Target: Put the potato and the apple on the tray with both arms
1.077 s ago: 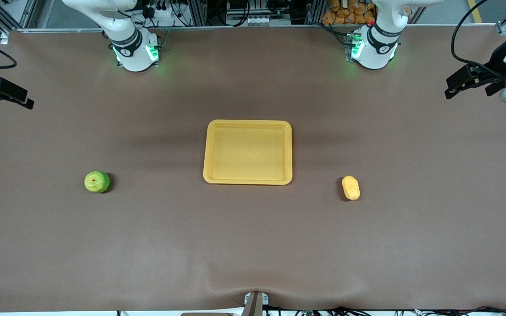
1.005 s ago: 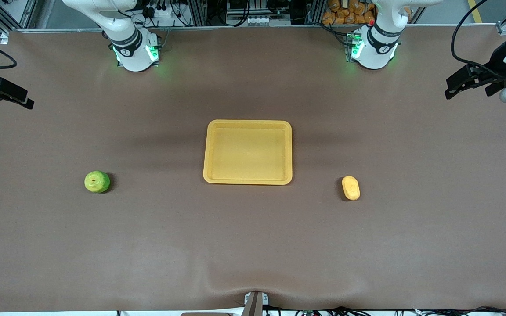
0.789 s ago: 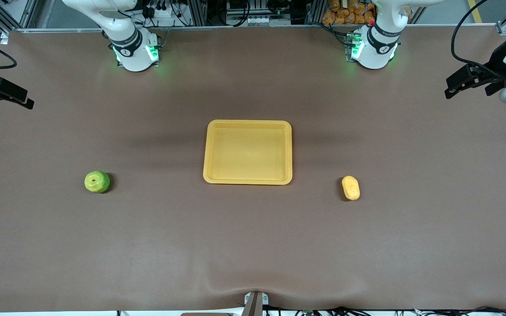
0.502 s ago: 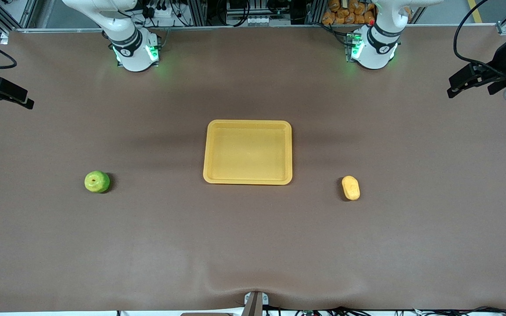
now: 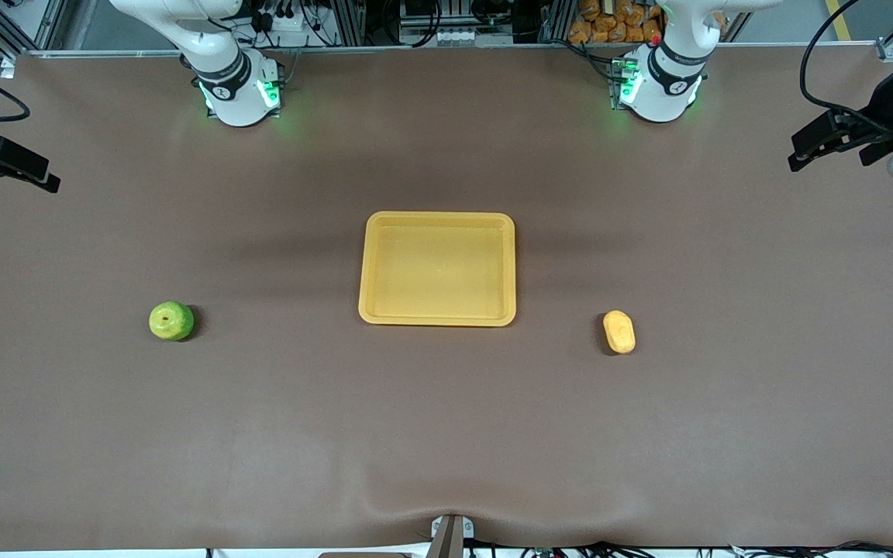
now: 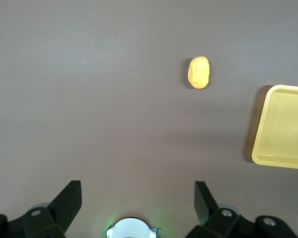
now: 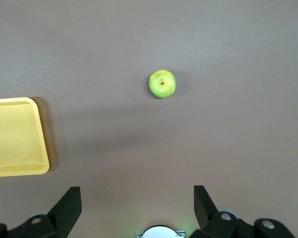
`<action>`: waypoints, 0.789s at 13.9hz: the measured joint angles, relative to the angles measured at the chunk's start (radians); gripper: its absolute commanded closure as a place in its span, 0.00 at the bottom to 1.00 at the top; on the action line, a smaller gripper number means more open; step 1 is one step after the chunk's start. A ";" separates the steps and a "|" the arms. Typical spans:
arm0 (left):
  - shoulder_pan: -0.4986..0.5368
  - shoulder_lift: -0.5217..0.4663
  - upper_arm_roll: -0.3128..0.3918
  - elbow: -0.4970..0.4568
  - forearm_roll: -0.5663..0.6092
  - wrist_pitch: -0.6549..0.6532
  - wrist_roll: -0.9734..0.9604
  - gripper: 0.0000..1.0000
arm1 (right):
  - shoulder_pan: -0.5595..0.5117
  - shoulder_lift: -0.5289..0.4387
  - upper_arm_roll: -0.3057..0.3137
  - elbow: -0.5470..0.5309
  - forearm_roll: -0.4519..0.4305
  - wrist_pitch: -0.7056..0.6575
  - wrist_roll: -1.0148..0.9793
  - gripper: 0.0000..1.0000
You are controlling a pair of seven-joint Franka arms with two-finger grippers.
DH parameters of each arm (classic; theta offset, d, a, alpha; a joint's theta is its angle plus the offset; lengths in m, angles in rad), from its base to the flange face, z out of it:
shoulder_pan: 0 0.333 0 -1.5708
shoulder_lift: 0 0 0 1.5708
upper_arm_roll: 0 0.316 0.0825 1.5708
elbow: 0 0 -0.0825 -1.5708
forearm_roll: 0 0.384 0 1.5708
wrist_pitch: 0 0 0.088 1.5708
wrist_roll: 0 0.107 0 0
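Brown matte worktop (image 5: 446,434) fills the front frame, with the shallow rectangular yellow-orange plastic tray (image 5: 437,268) lying empty at its centre, the small round yellow-green apple (image 5: 171,321) resting at lower left toward the right arm's end, and the small oblong yellow-orange potato (image 5: 619,332) at lower right toward the left arm's end, both well apart from the tray. At the upper right edge the black two-finger left gripper (image 5: 830,143) hangs over the worktop, and at the upper left edge the black two-finger right gripper (image 5: 5,164) does likewise. Each wrist view shows its jaws released and spread wide, grasping nothing, left gripper (image 6: 138,201) with the potato in sight, right gripper (image 7: 137,204) with the apple.
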 measured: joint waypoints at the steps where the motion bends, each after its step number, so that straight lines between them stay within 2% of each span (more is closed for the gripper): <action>1: 0.000 0.001 0.000 0.000 0.000 -0.002 0.000 0.00 | 0.000 0.000 0.000 0.000 0.000 0.000 0.000 0.00; 11: -0.003 0.020 0.000 -0.009 -0.001 -0.013 0.000 0.00 | 0.000 0.000 0.000 0.000 0.000 0.000 0.000 0.00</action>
